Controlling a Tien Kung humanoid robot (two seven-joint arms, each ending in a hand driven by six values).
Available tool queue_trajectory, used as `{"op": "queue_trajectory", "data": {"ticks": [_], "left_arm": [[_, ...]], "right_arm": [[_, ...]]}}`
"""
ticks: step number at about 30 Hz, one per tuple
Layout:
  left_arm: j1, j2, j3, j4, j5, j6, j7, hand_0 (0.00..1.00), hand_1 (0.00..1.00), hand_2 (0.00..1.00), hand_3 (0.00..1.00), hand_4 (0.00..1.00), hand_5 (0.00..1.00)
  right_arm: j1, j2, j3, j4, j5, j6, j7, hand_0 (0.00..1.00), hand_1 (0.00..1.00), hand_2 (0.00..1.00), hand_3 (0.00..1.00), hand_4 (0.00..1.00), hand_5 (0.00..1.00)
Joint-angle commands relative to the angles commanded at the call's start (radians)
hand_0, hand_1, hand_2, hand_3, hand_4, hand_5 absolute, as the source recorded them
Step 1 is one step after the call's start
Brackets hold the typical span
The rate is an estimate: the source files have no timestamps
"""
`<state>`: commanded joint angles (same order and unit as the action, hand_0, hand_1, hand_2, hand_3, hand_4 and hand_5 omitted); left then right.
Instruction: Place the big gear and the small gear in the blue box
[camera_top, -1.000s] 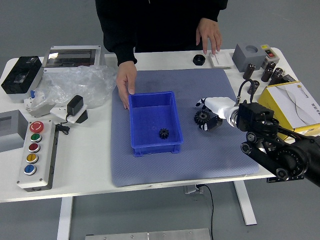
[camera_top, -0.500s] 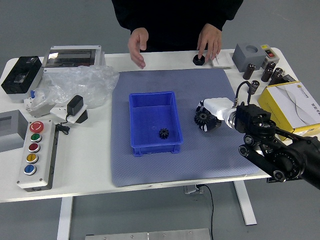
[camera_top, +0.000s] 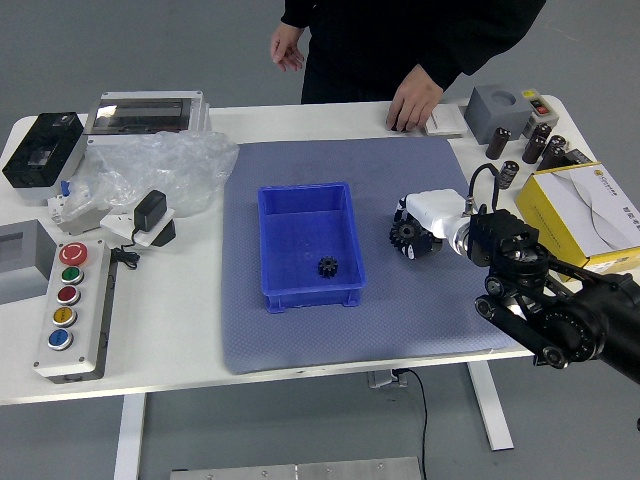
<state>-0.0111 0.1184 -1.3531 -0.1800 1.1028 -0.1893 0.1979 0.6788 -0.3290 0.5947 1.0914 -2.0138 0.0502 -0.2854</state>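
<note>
The small gear (camera_top: 328, 267) lies in the blue box (camera_top: 314, 299), mid-frame. Right of it, the big gear (camera_top: 404, 234) is at the right hand (camera_top: 438, 212); that hand is closing its grip on it. A poor hold could let it slip on lifting; carried too low, it might catch the box's right wall. At upper right, a person's hand (camera_top: 414, 98) rests at the table's (camera_top: 360, 121) far edge, likely beyond the carry path.

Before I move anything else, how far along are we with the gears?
The small gear already lies inside the blue box. The big gear is outside it, with the right hand at it; that hand is closing its grip on it. Left: getting the big gear into the box.
</note>
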Motion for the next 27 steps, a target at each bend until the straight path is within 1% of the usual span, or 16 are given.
{"op": "queue_trajectory", "data": {"ticks": [4,5,10,11,16,17,21,22,23,27], "left_arm": [[0.000,0.000,0.000,0.000,-0.001,0.000,0.000,0.828,0.851,0.850,0.876,0.717,0.277],[0.000,0.000,0.000,0.000,-0.001,0.000,0.000,0.827,0.851,0.850,0.877,0.717,0.275],[0.001,0.000,0.000,0.000,-0.002,0.000,0.000,0.827,0.851,0.850,0.877,0.717,0.275],[0.001,0.001,0.000,0.000,-0.002,0.000,0.000,0.827,0.851,0.850,0.877,0.717,0.276],[0.001,0.002,-0.001,0.000,-0.004,0.001,-0.001,0.827,0.851,0.850,0.877,0.717,0.276],[0.001,0.002,-0.001,0.000,-0.004,0.001,-0.001,0.827,0.851,0.850,0.877,0.717,0.277],[0.001,0.003,-0.002,0.000,-0.005,0.001,-0.002,0.827,0.851,0.850,0.877,0.717,0.277],[0.001,0.003,-0.003,0.000,-0.005,0.001,-0.002,0.827,0.851,0.850,0.877,0.717,0.277],[0.001,0.003,-0.003,0.000,-0.004,0.001,-0.002,0.826,0.851,0.850,0.876,0.717,0.276],[0.001,0.003,-0.004,0.000,-0.003,0.001,-0.002,0.826,0.851,0.850,0.876,0.717,0.276]], "right_arm": [[-0.003,-0.002,0.010,0.005,-0.011,-0.010,0.002,0.485,0.407,0.461,0.593,0.613,0.048],[-0.005,-0.004,0.014,0.009,-0.012,-0.011,0.002,0.489,0.384,0.431,0.577,0.634,0.016],[-0.014,-0.019,0.047,0.045,-0.016,-0.015,-0.002,0.489,0.384,0.431,0.577,0.634,0.016],[-0.016,-0.023,0.056,0.056,-0.017,-0.015,-0.004,0.482,0.383,0.424,0.571,0.655,0.045],[-0.024,-0.049,0.102,0.120,-0.021,-0.013,-0.014,0.482,0.383,0.424,0.571,0.655,0.045],[-0.026,-0.055,0.115,0.139,-0.022,-0.013,-0.017,0.483,0.382,0.419,0.569,0.674,0.057],[-0.031,-0.069,0.152,0.208,-0.027,-0.010,-0.028,0.483,0.382,0.419,0.569,0.674,0.057],[-0.032,-0.071,0.159,0.227,-0.028,-0.009,-0.030,0.483,0.382,0.419,0.569,0.674,0.057],[-0.033,-0.072,0.165,0.247,-0.027,-0.008,-0.031,0.508,0.386,0.423,0.575,0.661,0.026],[-0.036,-0.064,0.172,0.313,-0.023,-0.006,-0.033,0.508,0.386,0.423,0.575,0.661,0.026]]}}
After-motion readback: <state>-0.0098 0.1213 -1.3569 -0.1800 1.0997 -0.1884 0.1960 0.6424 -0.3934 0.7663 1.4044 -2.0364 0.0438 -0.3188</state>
